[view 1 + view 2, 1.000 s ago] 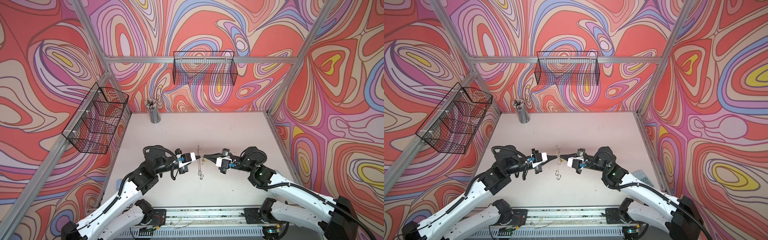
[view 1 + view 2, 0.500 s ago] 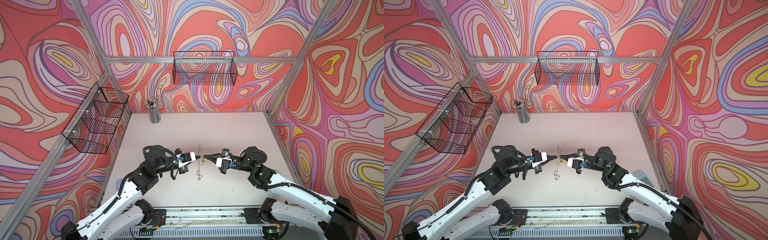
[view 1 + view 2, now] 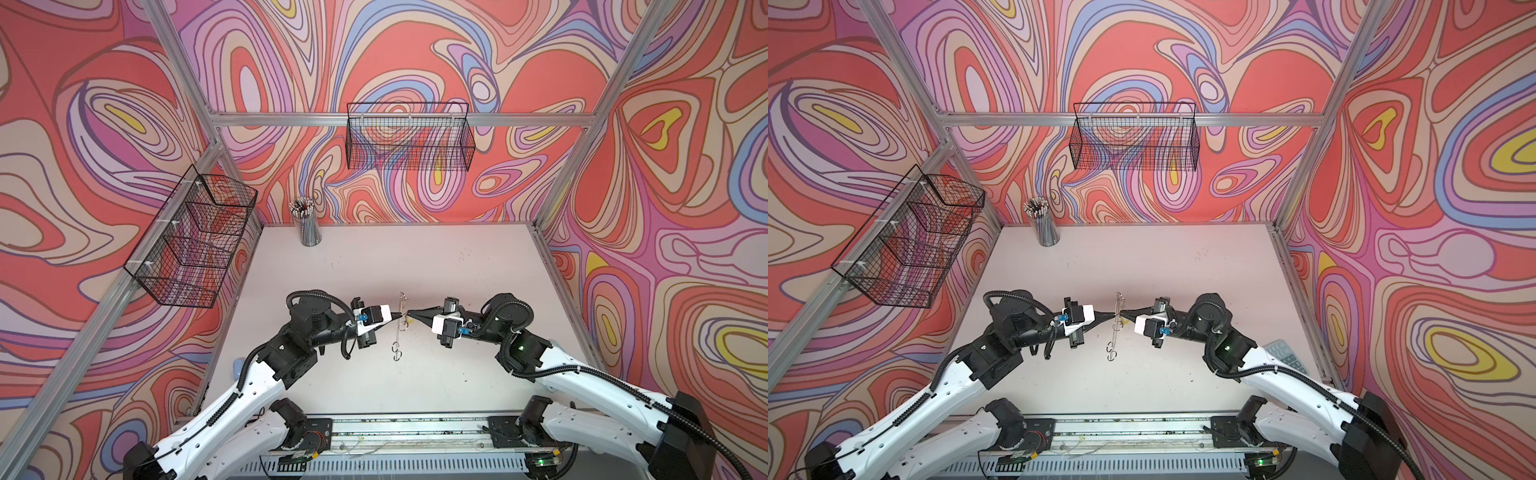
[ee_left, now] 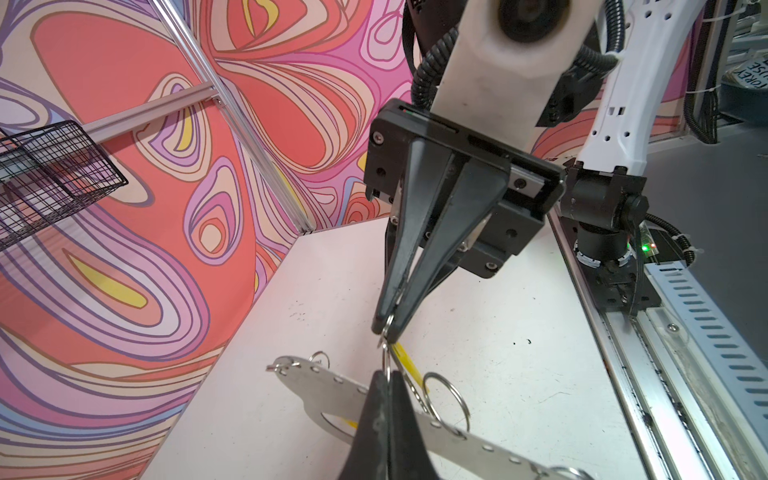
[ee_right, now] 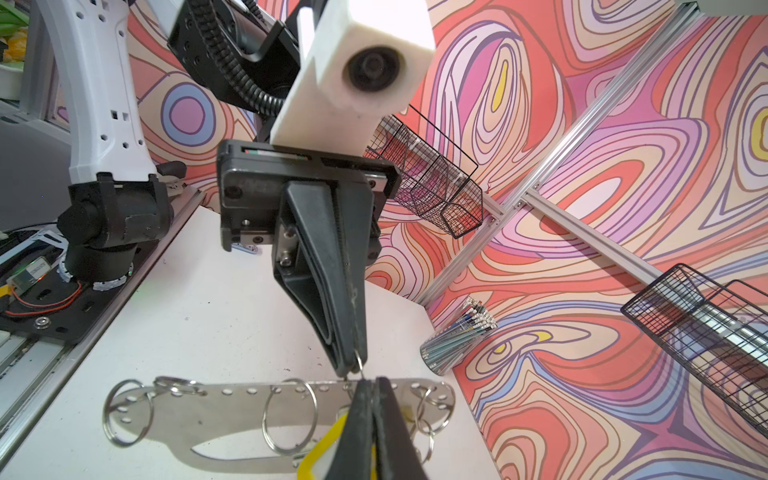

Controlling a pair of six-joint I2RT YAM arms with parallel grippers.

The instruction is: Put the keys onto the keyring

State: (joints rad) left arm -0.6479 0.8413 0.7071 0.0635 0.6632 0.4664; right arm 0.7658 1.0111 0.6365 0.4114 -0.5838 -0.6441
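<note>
Left pincer [image 5: 354, 368] is pinching tight on a small wire ring [image 5: 358, 360] at the keyring [image 5: 208, 411] edge, and the plate seems to be hanging clear of the surface [image 3: 457, 374] from that grip. Right pincer [image 4: 386, 329] is pressing in tip to tip against it, clamping what looks like thin wire just above the yellow tag [image 4: 404, 360] of one of the keys; the key's metal blade is not showing clearly. Just beyond the tips, the keyring is lying edge-on in both top views, its long axis running crosswise to the line joining the two pincers, and the tag is sitting on the right pincer's side of it. By my reading, that arm is carrying the threading while the left is steadying. Far behind both, a pencil cup [image 3: 309, 226] is standing.
</note>
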